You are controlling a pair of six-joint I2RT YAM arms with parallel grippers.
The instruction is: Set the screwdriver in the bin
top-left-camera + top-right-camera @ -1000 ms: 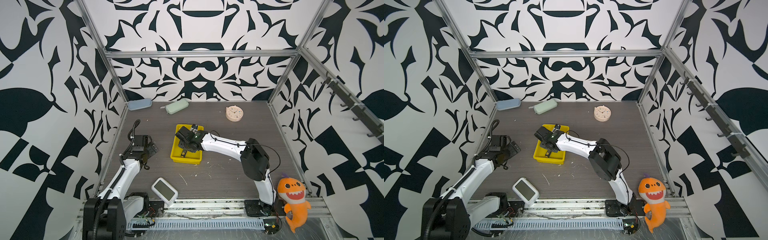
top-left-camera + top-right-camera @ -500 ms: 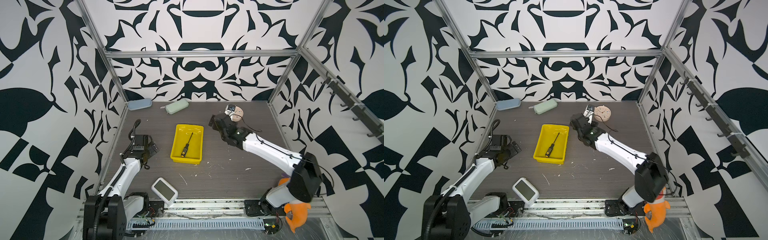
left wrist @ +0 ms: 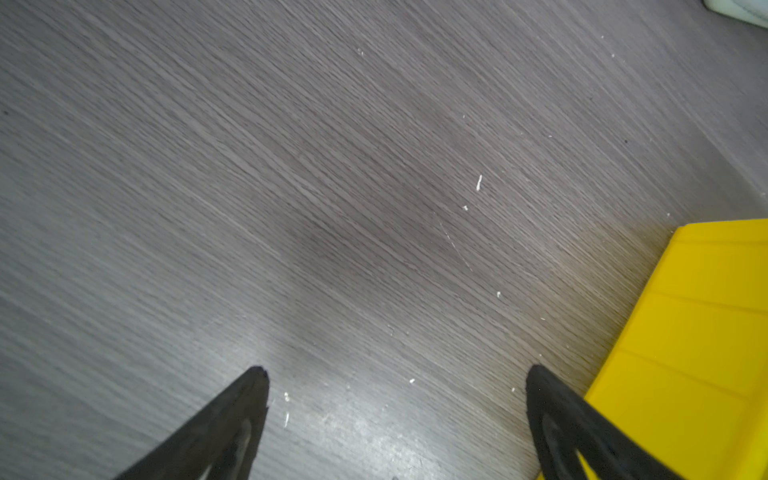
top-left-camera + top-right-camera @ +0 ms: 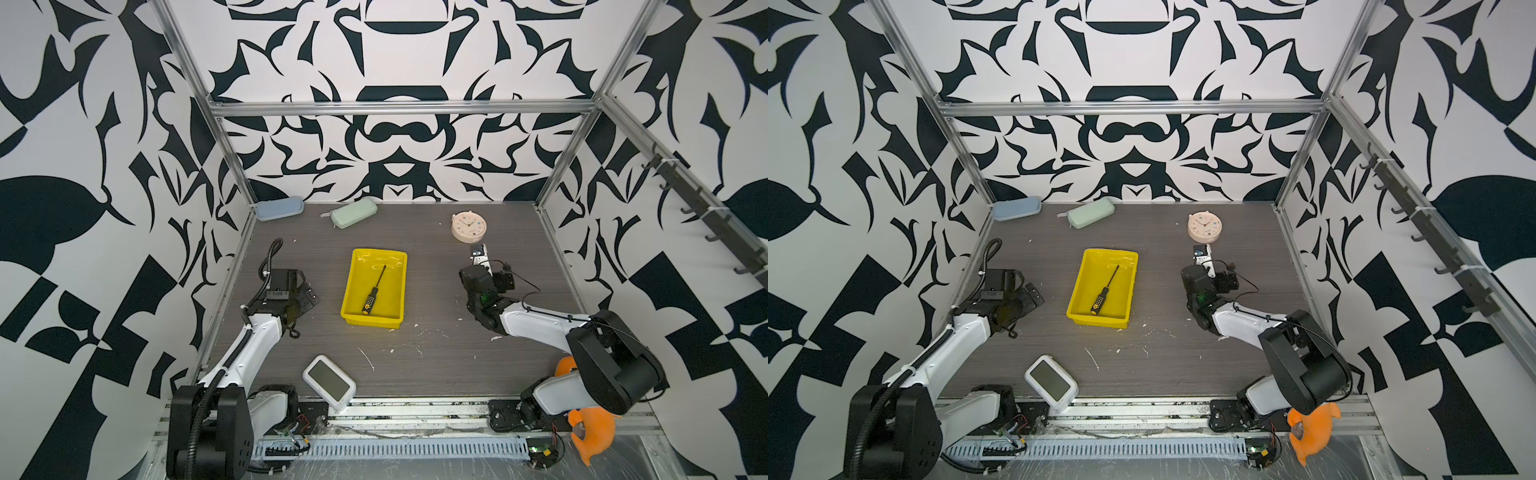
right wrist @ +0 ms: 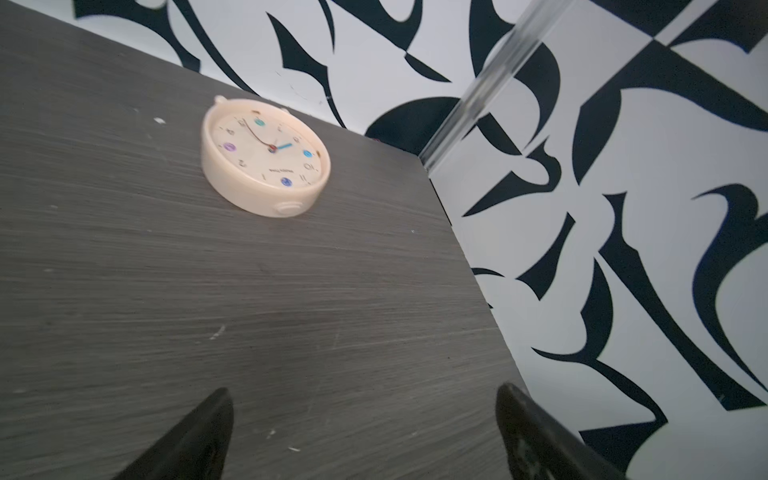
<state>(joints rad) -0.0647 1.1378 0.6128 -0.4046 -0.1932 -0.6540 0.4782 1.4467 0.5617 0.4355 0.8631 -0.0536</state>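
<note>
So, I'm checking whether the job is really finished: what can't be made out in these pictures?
- Screwdriver tip type: too small in both top views.
- Bin interior, left wrist view: cut off at the edge, so only one corner shows.
- Orange plush toy: mostly hidden behind the right arm in both top views.

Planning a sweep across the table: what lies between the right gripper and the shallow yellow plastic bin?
Nothing but bare dark wood-grain table, seen in both top views, separates the right gripper from the shallow yellow plastic bin.

Left fingers [image 3: 232, 419] and right fingers [image 5: 199, 432] apart (empty)
</note>
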